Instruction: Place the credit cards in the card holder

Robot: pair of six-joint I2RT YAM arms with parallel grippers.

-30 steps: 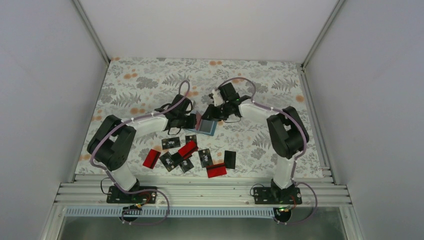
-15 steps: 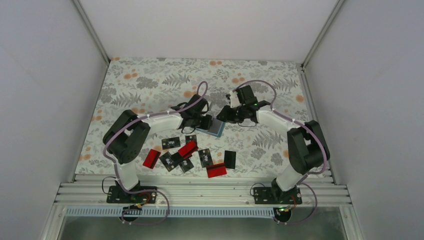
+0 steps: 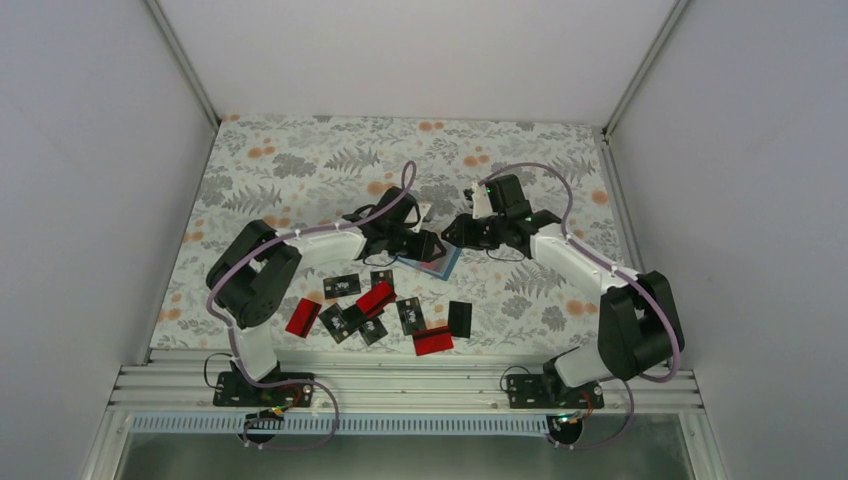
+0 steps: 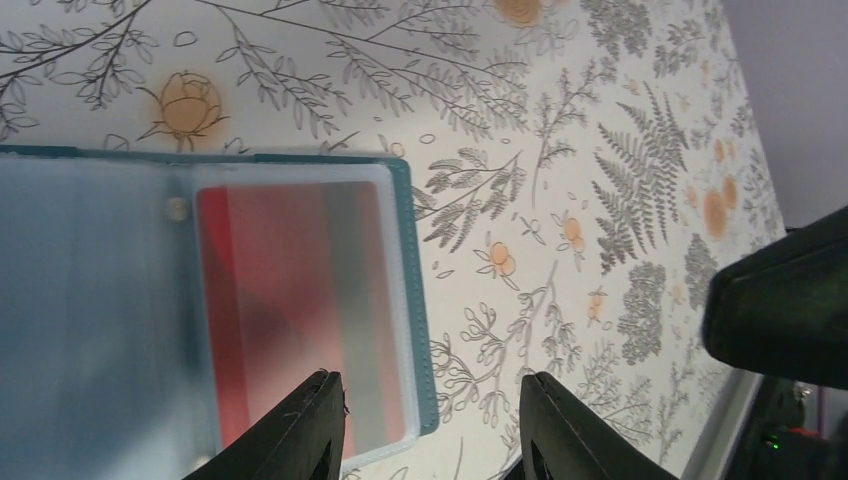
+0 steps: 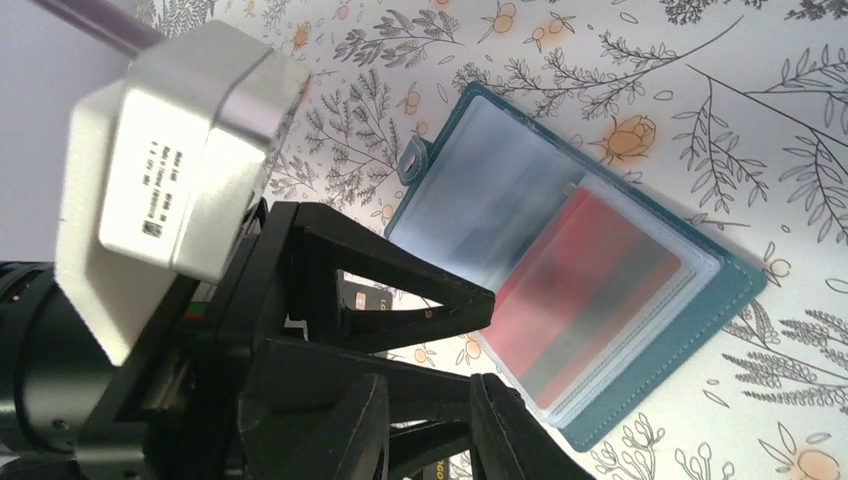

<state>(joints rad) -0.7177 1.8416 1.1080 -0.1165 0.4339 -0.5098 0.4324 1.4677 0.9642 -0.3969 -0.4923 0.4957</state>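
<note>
Floral table (image 3: pixel 300 165), open card holder (image 5: pixel 480 190), red card (image 5: pixel 600 280) inside

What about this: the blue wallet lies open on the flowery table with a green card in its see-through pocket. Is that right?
Not quite. The blue wallet does lie open on the flowery table, but the card inside it is red, not green. The right wrist view shows it.

Robot lab test cell: plain white panel walls (image 3: pixel 400 50), alu. frame rails (image 3: pixel 400 383) at near edge, floral-cloth table (image 3: pixel 300 160).
</note>
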